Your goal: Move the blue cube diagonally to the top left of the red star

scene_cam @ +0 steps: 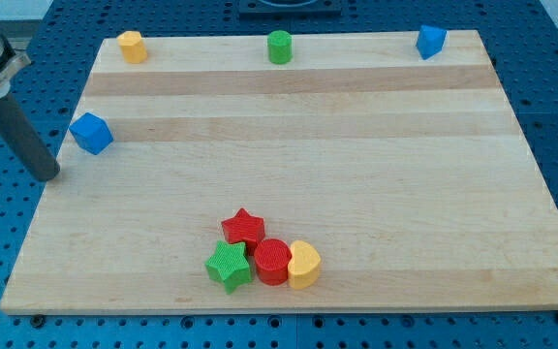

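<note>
We note my tip (48, 176) just off the board's left edge, lower-left of the blue cube (91, 133), no jaws on the rod, red star (243, 227) in the view's lower middle.

Seen at the far left edge of the scene: a straight, dark grey rod, matte and cylindrical, ending in my tip (46, 177), blunt and nearly black. Joined above to a wider, rounded collar in lighter grey, cut off by the frame's upper left corner. Faint highlight along the rod's right flank, darker shading on its left. Smooth surface throughout, with markings, screws and cabling too small or too cropped to make out. Uniform width from collar down.
</note>
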Robot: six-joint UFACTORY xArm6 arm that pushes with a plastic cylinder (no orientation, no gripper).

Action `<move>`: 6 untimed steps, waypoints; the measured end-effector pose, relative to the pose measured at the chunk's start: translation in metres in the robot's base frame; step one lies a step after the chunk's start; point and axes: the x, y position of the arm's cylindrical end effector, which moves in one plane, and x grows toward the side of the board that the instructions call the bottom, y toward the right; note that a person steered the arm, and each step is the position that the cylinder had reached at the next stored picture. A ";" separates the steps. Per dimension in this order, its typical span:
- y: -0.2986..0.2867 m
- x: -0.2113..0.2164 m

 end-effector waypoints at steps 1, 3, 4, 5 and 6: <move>0.000 -0.040; 0.042 -0.076; 0.070 -0.056; 0.106 -0.025; 0.128 0.012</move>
